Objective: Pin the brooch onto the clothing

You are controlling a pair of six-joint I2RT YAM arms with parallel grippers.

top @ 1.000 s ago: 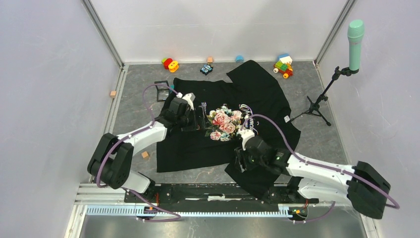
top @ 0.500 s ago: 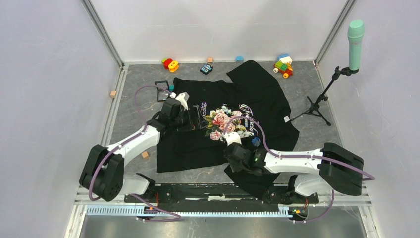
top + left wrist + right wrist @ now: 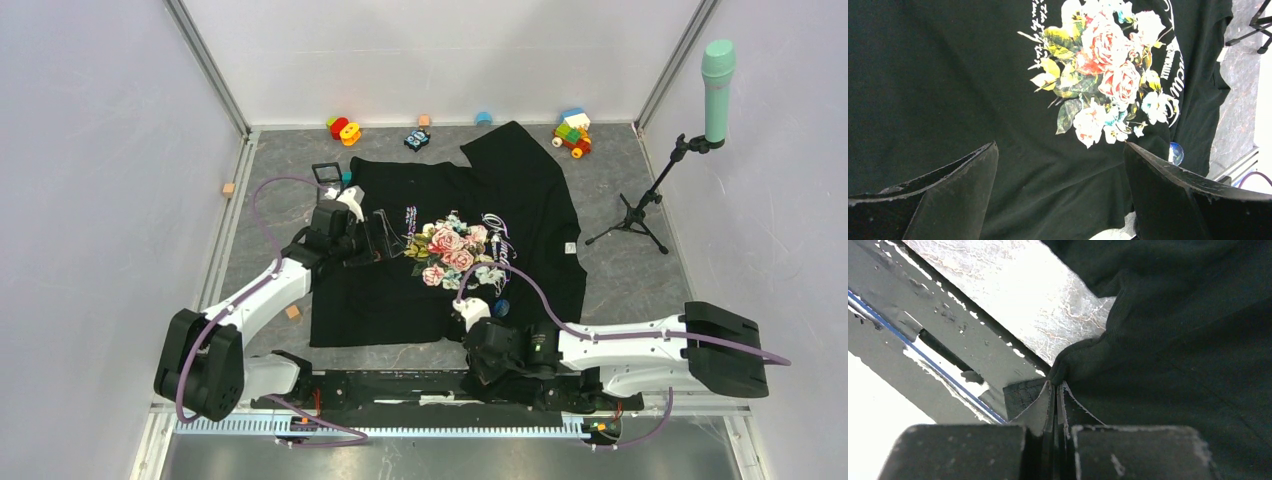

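Overhead first. Found black T-shirt point(image 3: 520, 190) spread on grey table point(image 3: 640, 290), rose print up. Spotted brooch point(image 3: 501, 307) lying on the cloth just below the print, toward the near hem, apart from both grippers. Logged left gripper point(image 3: 385, 238) over the T-shirt, left of the print, and right gripper point(image 3: 480, 365) at the near hem by the rail point(image 3: 400, 385).

Left wrist view: recorded left gripper point(image 3: 1060, 145) spread wide, holding nothing, with T-shirt point(image 3: 948, 75) beneath. Glimpsed brooch point(image 3: 1175, 152) as a small blue disc beyond the right-hand fingertip, near the cloth's edge.

Right wrist view: saw right gripper point(image 3: 1055, 385) pressed closed, pinching a folded edge of the T-shirt point(image 3: 1188, 340), just above the metal rail point(image 3: 948, 325).
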